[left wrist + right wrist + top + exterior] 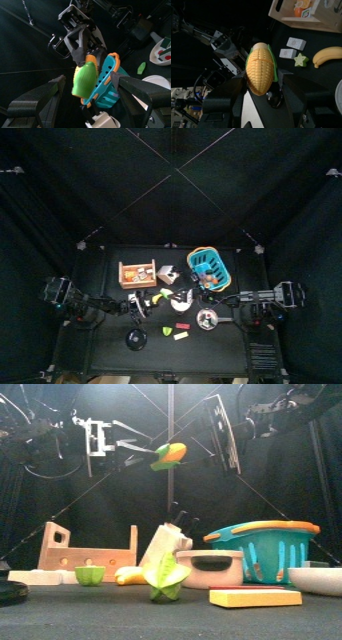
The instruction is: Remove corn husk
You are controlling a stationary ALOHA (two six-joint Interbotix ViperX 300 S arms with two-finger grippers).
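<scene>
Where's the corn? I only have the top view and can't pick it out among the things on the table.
Observer: It's off the table. The right gripper holds the corn up in the air, above everything else.
Operator: Is there husk on it?
Observer: Yes. The left wrist view shows a green husk covering one side. The right wrist view shows bare yellow kernels on the other side.
Operator: Does the left gripper have the husk?
Observer: No. The left gripper is wide open and faces the husk side, with nothing between its jaws.
</scene>
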